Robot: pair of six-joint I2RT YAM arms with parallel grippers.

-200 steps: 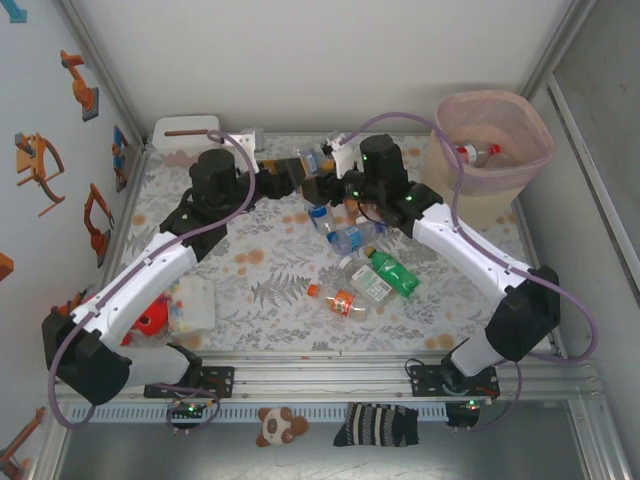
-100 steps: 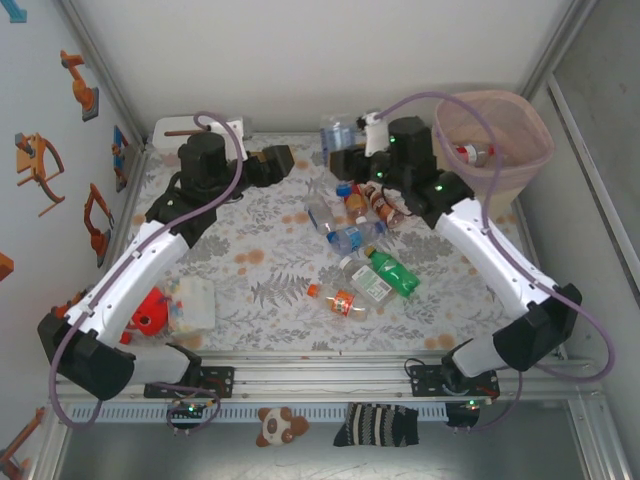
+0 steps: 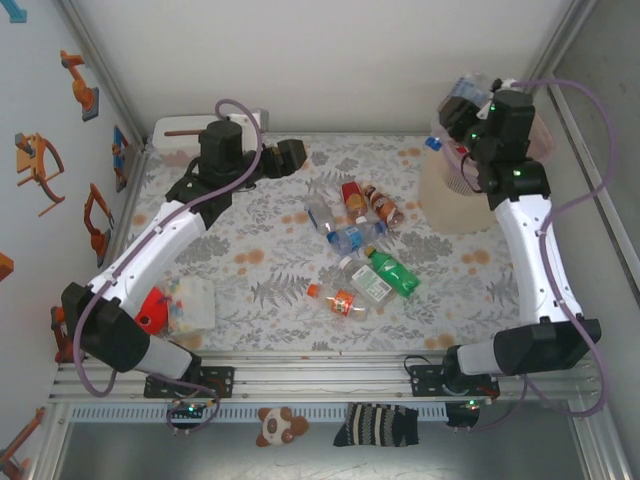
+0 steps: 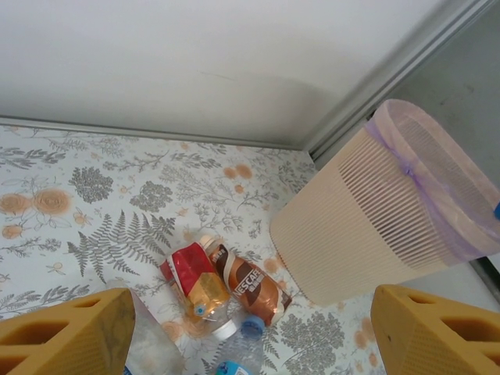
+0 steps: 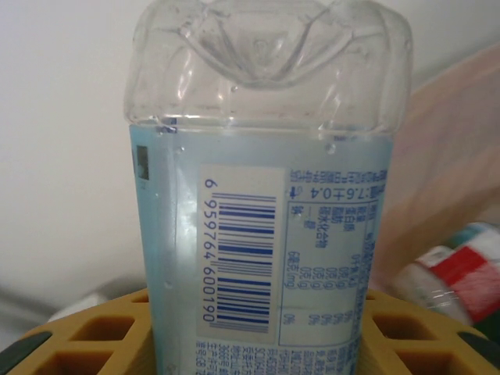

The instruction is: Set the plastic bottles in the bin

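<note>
Top view: the right gripper (image 3: 472, 108) pinches a clear plastic bottle with a pale-blue label (image 3: 460, 88) above the tall beige-pink ribbed bin (image 3: 445, 200).

Left wrist: the left gripper (image 4: 250, 328) has its jaws spread and empty. A red-labelled bottle (image 4: 194, 281) lies just beside the bin.

Right wrist: the held bottle's long axis runs out from the fingers, base outward.

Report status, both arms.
Left gripper open, empty. Right gripper shut on clear blue-label bottle above bin. More bottles on table; nothing blocking drop.

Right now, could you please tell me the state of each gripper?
Left gripper: open, holding nothing.
Right gripper: closed on a clear plastic bottle.
</note>
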